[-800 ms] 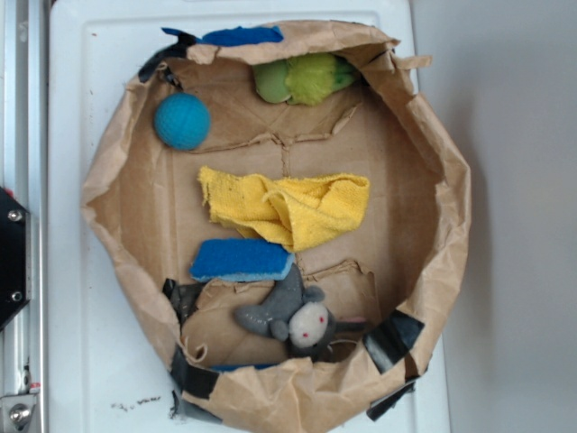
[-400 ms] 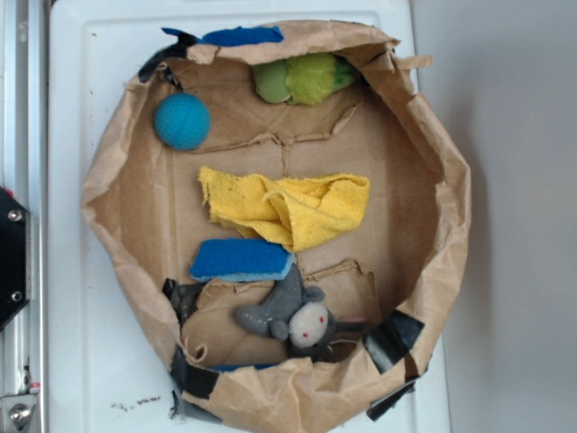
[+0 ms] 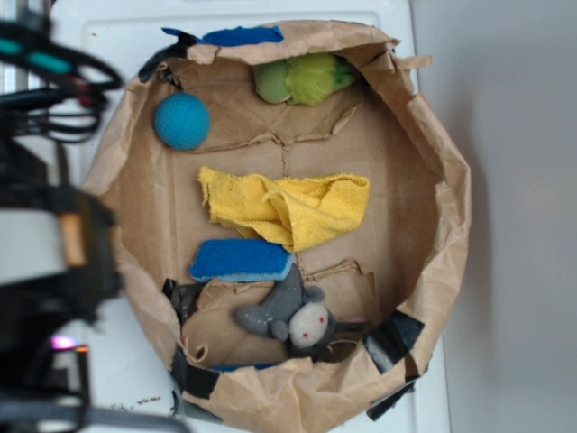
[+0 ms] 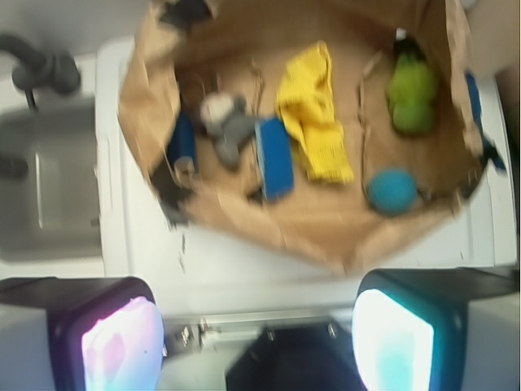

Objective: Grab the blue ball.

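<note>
In the exterior view, a crumpled brown paper tray [image 3: 433, 135] is seen on a white bench [image 3: 99, 36]. The small teal-blue fuzzy ball [image 3: 181, 121] lies near the tray's upper left wall, apart from the blurred black arm [image 3: 45, 253] at the bench's left edge.

In the wrist view, the gripper [image 4: 256, 342] is spread wide, empty, above the bench's near edge; the ball [image 4: 392, 192] lies inside the tray, well beyond the right finger [image 4: 395, 338].

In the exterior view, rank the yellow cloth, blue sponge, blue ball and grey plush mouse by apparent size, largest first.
1. yellow cloth
2. grey plush mouse and blue sponge, too close to separate
3. blue ball
</note>
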Controlling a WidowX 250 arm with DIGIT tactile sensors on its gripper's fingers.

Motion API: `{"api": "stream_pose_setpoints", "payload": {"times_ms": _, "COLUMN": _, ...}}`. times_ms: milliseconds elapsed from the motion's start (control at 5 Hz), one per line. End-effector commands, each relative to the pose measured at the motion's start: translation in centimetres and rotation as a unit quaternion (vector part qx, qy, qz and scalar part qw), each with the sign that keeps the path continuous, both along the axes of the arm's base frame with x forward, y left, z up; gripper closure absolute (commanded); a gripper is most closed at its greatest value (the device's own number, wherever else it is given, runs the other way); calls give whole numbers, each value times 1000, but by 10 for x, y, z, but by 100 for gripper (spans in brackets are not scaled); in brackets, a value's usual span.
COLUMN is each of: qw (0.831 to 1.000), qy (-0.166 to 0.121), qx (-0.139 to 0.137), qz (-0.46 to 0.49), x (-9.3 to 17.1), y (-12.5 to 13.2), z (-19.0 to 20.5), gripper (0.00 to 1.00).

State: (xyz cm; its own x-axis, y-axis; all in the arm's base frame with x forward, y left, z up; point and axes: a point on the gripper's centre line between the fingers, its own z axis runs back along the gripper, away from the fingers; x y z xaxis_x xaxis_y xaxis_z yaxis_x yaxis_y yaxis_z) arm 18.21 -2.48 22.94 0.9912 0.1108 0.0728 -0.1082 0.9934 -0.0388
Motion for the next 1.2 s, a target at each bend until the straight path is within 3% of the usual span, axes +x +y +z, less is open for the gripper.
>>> {"api": "stream_pose_setpoints", "payload": {"times_ms": 0, "qw": 985, "qy": -33, "qx": -3, "qz": -166, "x": 44, "y": 33, "z": -19, "gripper": 0}}
{"api": "stream_pose_setpoints", "payload": {"times_ms": 200, "qw": 983, "qy": -26, "qx": 3, "qz": -182, "x": 39, "y": 53, "z": -30, "gripper": 0}}
{"api": "stream_pose_setpoints", "payload": {"times_ms": 1000, "qw": 983, "qy": -26, "qx": 3, "qz": -182, "x": 39, "y": 53, "z": -30, "gripper": 0}}
